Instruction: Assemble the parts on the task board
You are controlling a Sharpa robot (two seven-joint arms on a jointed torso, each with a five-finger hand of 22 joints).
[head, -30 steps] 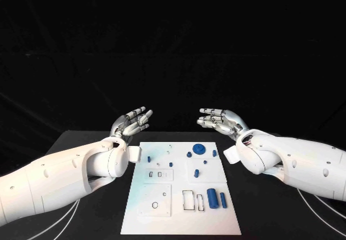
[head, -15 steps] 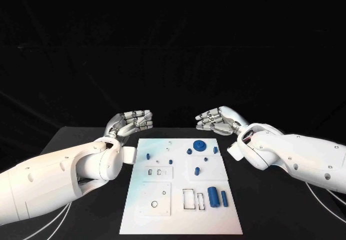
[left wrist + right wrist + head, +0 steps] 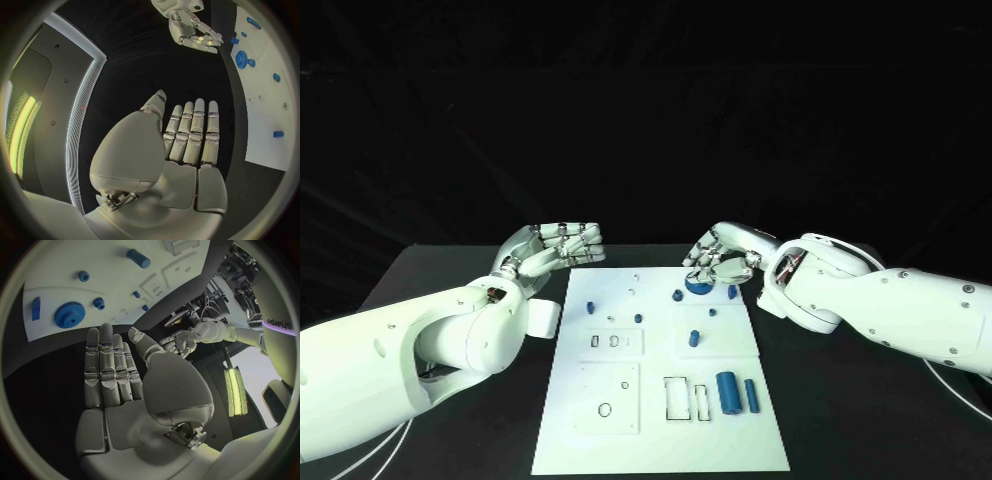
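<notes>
Head view: the left hand (image 3: 554,245) hovers empty, fingers straight and together, beside the flat white task board (image 3: 661,440). The right hand (image 3: 721,258), also empty with fingers extended, hangs over the blue toothed gear (image 3: 698,287).

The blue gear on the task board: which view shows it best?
The right wrist view: the blue gear shows large, teeth distinct, unobstructed. The head view shows the gear small, partly hidden by the right hand. The left wrist view shows it small, near the circle's rim.

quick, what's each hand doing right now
Left hand: partly open, fingers straight, holding nothing.
Right hand: partly open, fingers straight, holding nothing, over the task board's far edge.
</notes>
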